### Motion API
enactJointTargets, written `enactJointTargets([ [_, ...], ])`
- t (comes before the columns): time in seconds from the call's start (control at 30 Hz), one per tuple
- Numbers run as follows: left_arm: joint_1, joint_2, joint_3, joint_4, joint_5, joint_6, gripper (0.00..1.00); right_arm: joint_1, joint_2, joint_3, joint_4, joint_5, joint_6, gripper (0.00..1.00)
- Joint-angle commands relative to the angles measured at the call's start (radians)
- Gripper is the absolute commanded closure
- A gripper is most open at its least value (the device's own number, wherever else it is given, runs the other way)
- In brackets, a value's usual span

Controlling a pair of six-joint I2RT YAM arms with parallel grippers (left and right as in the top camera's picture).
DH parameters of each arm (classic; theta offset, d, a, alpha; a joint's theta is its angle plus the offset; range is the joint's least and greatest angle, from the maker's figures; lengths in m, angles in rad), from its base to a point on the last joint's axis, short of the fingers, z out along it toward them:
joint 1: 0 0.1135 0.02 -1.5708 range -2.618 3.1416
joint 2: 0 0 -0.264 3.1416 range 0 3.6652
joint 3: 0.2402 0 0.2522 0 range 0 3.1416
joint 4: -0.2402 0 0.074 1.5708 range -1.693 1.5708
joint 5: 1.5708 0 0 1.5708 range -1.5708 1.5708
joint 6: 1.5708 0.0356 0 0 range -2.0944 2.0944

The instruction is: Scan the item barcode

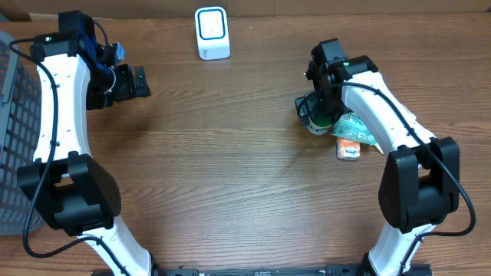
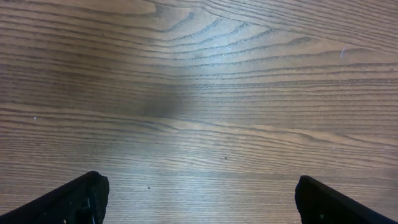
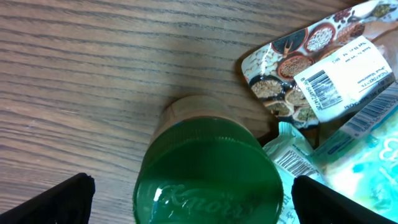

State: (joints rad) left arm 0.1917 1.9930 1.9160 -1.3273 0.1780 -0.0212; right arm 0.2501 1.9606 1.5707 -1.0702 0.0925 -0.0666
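A jar with a green Knorr lid (image 3: pixel 208 168) stands upright on the table at the right (image 1: pixel 316 123). My right gripper (image 3: pixel 194 202) hangs over it, open, with one finger on each side of the lid and a gap showing on both sides. The white barcode scanner (image 1: pixel 212 32) stands at the back centre. My left gripper (image 1: pixel 140 83) is at the back left, open and empty over bare wood (image 2: pixel 201 199). No barcode shows on the jar from here.
Beside the jar lie a packet with grain pictures and a barcode label (image 3: pixel 317 68) and a teal packet (image 3: pixel 354 149), touching each other (image 1: pixel 351 136). A grey basket (image 1: pixel 11 138) sits at the table's left edge.
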Motion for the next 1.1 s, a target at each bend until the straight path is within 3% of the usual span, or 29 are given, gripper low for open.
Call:
enactJointTargets([
  [0.0,-0.003,-0.025,0.018,0.001,-0.005,0.021,0.00,0.001,-0.035,0.089,-0.023,-0.009,0.019,0.00],
  [0.3,-0.003,-0.025,0.018,0.001,-0.005,0.021,0.00,0.005,-0.151,0.386,-0.284,-0.061,0.084,0.00],
  [0.57,-0.003,-0.025,0.018,0.001,-0.005,0.021,0.00,0.005,-0.311,0.647,-0.533,-0.186,0.252,0.00],
  [0.8,-0.003,-0.025,0.018,0.001,-0.005,0.021,0.01,0.005,-0.480,0.670,-0.566,-0.220,0.277,0.00],
  [1.07,-0.003,-0.025,0.018,0.001,-0.005,0.021,0.01,0.005,-0.532,0.670,-0.570,-0.230,0.275,0.00],
])
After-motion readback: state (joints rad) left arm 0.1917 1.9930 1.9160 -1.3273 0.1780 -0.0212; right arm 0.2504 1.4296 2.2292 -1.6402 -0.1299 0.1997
